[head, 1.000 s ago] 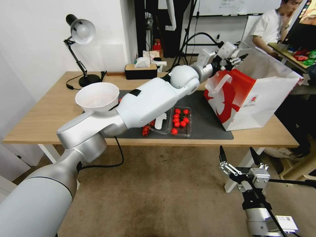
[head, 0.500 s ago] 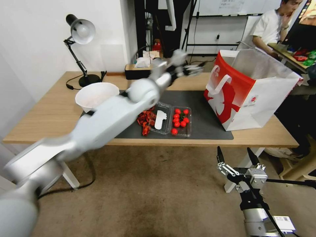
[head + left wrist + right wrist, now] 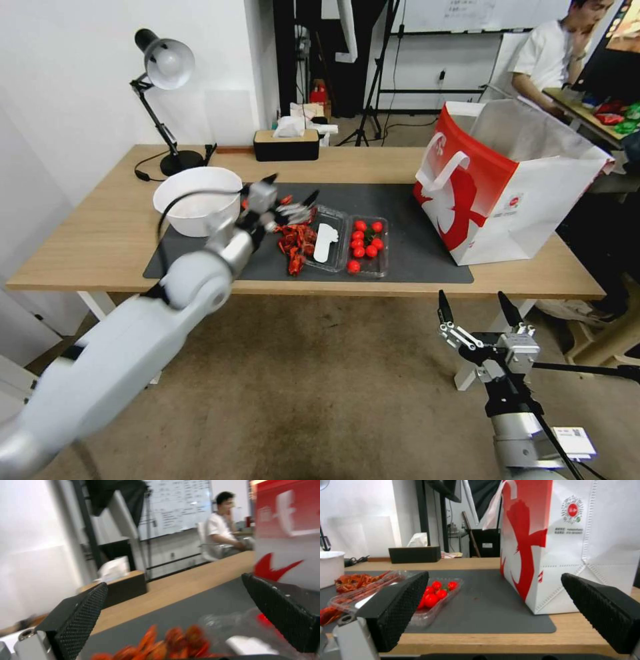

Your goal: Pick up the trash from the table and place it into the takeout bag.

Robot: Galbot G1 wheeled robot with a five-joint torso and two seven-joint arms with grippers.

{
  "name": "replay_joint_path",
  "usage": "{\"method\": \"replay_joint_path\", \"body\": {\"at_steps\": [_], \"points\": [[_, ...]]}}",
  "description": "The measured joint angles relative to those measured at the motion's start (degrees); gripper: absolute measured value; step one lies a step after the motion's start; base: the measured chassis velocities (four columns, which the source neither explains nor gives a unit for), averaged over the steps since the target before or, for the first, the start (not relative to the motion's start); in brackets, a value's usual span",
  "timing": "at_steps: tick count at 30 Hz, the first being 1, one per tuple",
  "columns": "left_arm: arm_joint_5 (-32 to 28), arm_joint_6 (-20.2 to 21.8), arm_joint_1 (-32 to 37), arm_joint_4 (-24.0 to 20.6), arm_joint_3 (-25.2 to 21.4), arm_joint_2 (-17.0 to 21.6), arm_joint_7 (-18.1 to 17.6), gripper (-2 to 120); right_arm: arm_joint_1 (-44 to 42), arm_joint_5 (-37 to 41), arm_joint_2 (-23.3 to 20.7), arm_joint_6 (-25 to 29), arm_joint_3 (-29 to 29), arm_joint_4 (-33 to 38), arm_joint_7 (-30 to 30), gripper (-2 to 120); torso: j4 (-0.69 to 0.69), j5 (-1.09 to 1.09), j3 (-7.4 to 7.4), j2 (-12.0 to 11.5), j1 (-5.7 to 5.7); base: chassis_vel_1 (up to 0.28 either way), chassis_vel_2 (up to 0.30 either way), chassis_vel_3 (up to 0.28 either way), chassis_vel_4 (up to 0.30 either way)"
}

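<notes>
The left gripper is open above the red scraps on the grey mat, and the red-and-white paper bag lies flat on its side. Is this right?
Not quite: the head view shows the red-and-white paper bag standing upright. The left gripper is open above the red scraps on the grey mat.

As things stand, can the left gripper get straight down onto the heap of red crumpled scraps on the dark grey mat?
Probably yes. The left gripper is open and level, well above the heap of red crumpled scraps, nothing between them. The white bowl and clear plastic tray sit close on either side, so its fingers could brush them.
</notes>
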Motion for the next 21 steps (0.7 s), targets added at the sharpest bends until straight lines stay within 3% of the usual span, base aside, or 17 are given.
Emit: {"method": "replay_joint_path", "body": {"at_steps": [5,6,8,10,16,21], "points": [[2.0,-1.6,7.6,-1.6,-5.3,-0.3,-1.8,100,0.2,-0.1,-0.1,0.0,-0.5,-0.2,-0.1,100,-0.02,0.0,0.0,0.0,0.0,0.0,0.0,0.0,0.0],[4.2,-2.1,12.9,-2.5,-8.9,-1.5,-2.4,100,0.2,-0.1,-0.2,0.0,-0.6,-0.5,-0.1,100,0.0,0.0,0.0,0.0,0.0,0.0,0.0,0.0,0.0],[5.5,-2.1,15.4,-3.1,-10.6,-2.2,-2.7,100,0.3,-0.2,-0.2,0.0,-0.8,-0.7,-0.2,100,0.01,0.0,0.0,0.0,0.0,0.0,0.0,0.0,0.0],[9.2,-2.1,22.7,-4.6,-15.0,-4.6,-3.8,100,0.4,-0.3,-0.3,-0.1,-1.2,-1.2,-0.2,100,0.01,-0.01,0.0,0.0,0.0,0.0,0.0,0.0,0.0],[13.9,-4.5,34.0,-6.3,-20.2,-7.8,-4.9,100,0.6,-0.5,-0.4,-0.7,-1.4,-1.3,-1.1,100,0.01,0.01,0.0,0.0,0.0,0.0,0.0,0.0,0.0],[15.8,-6.1,38.5,-7.0,-21.7,-9.6,-6.7,100,0.7,-0.4,-0.8,-1.6,-1.5,-0.9,-1.7,100,0.0,0.01,0.0,0.0,0.0,0.0,0.0,0.0,0.0]]}}
